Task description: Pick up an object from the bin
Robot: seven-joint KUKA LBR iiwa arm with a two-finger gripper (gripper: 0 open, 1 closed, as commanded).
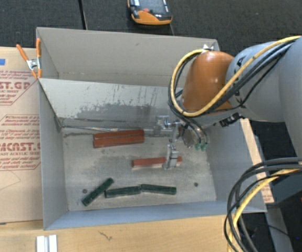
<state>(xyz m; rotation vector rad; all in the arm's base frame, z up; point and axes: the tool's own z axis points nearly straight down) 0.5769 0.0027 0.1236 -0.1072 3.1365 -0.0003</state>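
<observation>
Centrally on the floor of the bin (51, 156) lies a thin red-brown bar (146, 163), with the pincer (170, 159) down at its right end; whether the pincer is wide or narrow cannot be told. A larger red-brown block (118, 138) lies just behind that bar, to its left, and three dark green sticks (123, 191) lie in front of it.

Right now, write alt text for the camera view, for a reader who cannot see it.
A robot arm's gripper is down at the right end of a small reddish-brown bar in a grey metal bin. A bigger reddish-brown block lies above it in the view, three dark green sticks below.
</observation>
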